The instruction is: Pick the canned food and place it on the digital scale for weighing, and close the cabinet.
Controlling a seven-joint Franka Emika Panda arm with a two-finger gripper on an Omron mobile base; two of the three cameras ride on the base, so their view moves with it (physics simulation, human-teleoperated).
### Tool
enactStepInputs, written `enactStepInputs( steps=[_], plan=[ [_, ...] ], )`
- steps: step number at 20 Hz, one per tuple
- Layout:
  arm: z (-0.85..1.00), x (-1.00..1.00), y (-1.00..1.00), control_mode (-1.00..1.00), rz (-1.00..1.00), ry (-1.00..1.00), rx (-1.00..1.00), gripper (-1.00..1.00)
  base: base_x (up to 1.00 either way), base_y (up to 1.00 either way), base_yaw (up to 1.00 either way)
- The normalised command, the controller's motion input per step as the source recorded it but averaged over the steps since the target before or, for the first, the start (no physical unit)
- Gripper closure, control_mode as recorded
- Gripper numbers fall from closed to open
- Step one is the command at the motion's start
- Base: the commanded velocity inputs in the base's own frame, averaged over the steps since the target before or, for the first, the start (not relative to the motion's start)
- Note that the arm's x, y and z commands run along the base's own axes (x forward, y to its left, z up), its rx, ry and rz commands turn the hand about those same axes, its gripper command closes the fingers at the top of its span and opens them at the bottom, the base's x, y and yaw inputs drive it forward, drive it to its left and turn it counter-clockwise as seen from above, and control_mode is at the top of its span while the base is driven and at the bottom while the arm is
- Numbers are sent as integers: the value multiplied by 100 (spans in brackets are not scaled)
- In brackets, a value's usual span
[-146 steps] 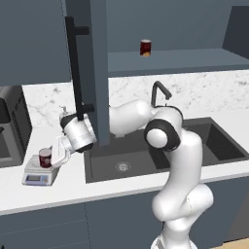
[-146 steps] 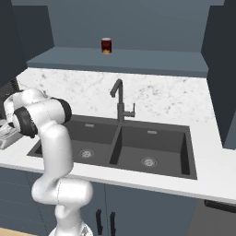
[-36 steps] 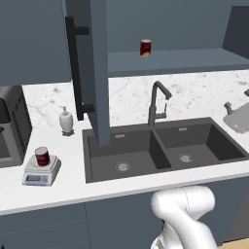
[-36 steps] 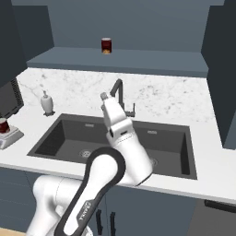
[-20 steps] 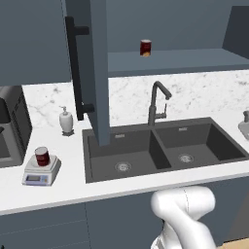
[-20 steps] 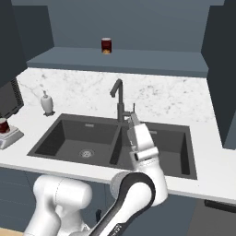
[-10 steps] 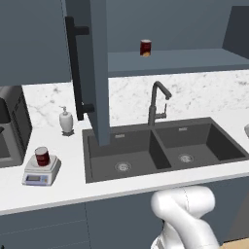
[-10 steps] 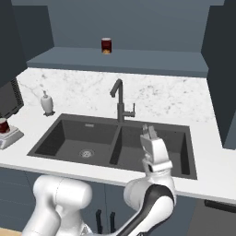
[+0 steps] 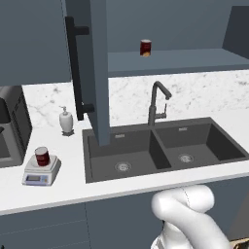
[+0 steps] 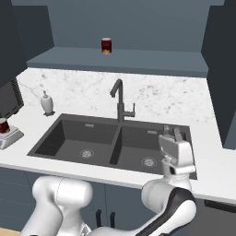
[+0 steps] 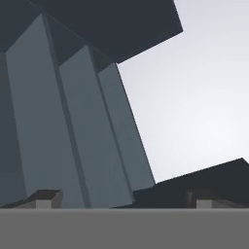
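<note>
Cabinet (image 9: 99, 73) door hangs open, mine to shut. Arm has swung from scale side across sink to 3 o'clock; gripper (image 10: 171, 134) now points up, fingers apart, empty. Canned food (image 9: 42, 156) sits on digital scale (image 9: 41, 171) at 9 o'clock. Weighing looks done; door remains.

We are seeing the gripper (image 10: 171, 133) pointing upward over the right basin of the sink (image 10: 193, 174), fingers apart and holding nothing. Far left of the sink, the can (image 10: 3, 125) is sitting on the scale (image 10: 10, 137). Behind the sink, another can (image 10: 106, 45) is standing on the open cabinet (image 10: 138, 60) shelf.
</note>
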Motion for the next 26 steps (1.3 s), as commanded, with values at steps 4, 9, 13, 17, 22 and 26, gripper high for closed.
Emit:
enactStepInputs(
  steps=[4, 9, 13, 17, 22, 26],
  plan=[
    [0, 0, -69, -100, -2, 7, 6, -100, 0, 0, 0],
    [0, -3, -80, -100, -2, 16, 6, -100, 0, 0, 0],
    [0, -7, -76, -100, -1, 20, 4, -100, 0, 0, 0],
    [-24, -5, -44, -100, 0, 10, 0, -100, 0, 0, 0],
    [-14, -2, -42, -100, 0, 1, 0, -100, 0, 0, 0],
    [11, 0, -53, -100, 0, 0, 1, -100, 0, 0, 0]
  ],
)
